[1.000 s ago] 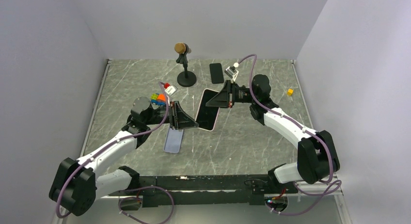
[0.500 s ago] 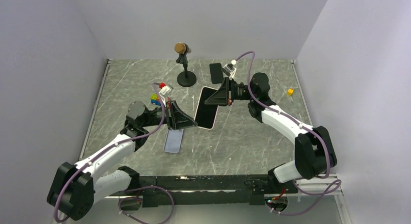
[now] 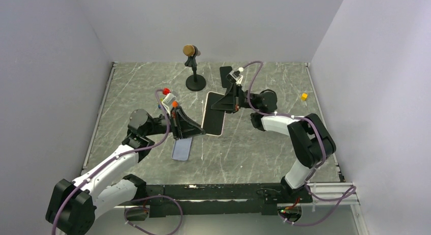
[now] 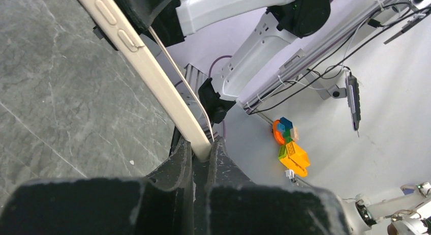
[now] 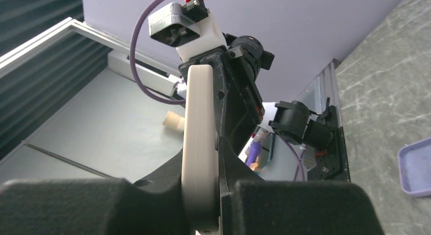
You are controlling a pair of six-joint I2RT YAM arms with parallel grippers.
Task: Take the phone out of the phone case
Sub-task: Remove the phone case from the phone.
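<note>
While both claws stay out of reach of the lilac phone case [image 3: 182, 148], which lies flat on the worktop [image 3: 264, 143], the cream phone [image 3: 214, 115] hangs above it. The left claw [image 3: 203, 133] is clamped on its near corner, the right claw [image 3: 219, 104] on its far edge. Phone still in its cream case, so move both ends together w/o twisting. No brand or text legible.

Grey marbled table [image 3: 254, 148]. Near the far edge, left of centre: a black stand [image 3: 195, 83] with a round base and a brown ball on top. Right of it: a flat black slab [image 3: 223, 71], partly hidden. Near the right edge: a small yellow cube [image 3: 304, 96]. Left of centre: coloured bricks [image 4: 289, 151], partly hidden in the top view.
</note>
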